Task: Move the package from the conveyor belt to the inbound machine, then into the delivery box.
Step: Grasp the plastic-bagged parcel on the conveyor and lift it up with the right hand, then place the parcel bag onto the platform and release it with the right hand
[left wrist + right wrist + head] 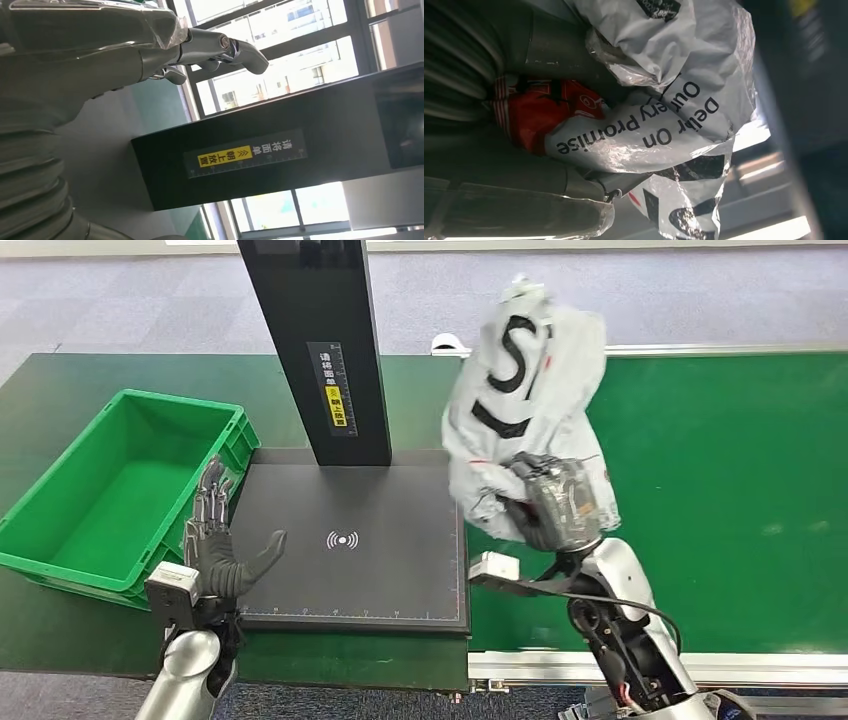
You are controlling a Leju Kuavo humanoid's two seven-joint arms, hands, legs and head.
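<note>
Even light; window glare (wrist views)

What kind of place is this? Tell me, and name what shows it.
Probably a parcel-sorting or logistics station: a green conveyor belt, a black scanning platform with its column, and a green crate for packages.

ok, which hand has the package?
The right hand: it grips the grey package, lifted at the belt's edge. The left hand hovers open, holding nothing.

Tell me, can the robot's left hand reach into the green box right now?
Probably yes. The left hand hovers open and holds nothing, right beside the green box, whose top is open. Nothing stands between them. The right hand is busy holding the package.
</note>
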